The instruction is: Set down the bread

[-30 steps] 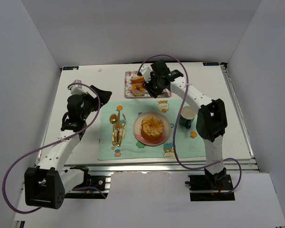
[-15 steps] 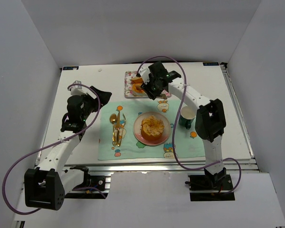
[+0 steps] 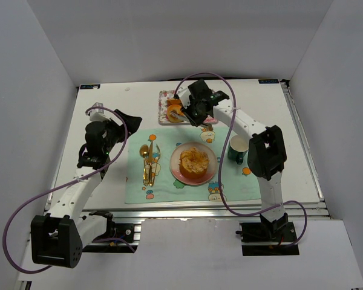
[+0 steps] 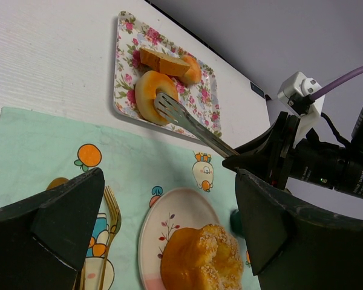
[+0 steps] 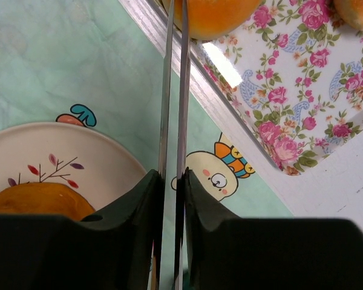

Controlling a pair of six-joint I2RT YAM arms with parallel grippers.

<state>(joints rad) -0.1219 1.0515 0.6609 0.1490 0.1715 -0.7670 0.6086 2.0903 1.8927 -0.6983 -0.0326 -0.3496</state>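
Observation:
A floral tray (image 3: 199, 119) at the back holds a ring-shaped bread (image 3: 174, 112) and other bread pieces. My right gripper (image 3: 195, 109) is shut on metal tongs (image 5: 174, 90). The tong blades are close together, with their tips on the ring bread (image 4: 150, 96) at the tray's (image 4: 122, 66) near edge. The same bread (image 5: 218, 12) and tray (image 5: 290, 78) show in the right wrist view, with the gripper (image 5: 173, 178) low in frame. A sugared bun (image 3: 194, 160) lies on a pink plate (image 3: 176, 171). My left gripper (image 3: 117, 128) is open and empty, above the table left of the mat (image 4: 169, 181).
A green cartoon placemat (image 3: 163, 190) carries the plate, a gold fork and spoon (image 3: 147, 163) on its left, and a green cup (image 3: 238, 149) at its right edge. White walls enclose the table.
My right gripper has barely moved the tongs, and their tips are on the ring bread. The left arm has not moved.

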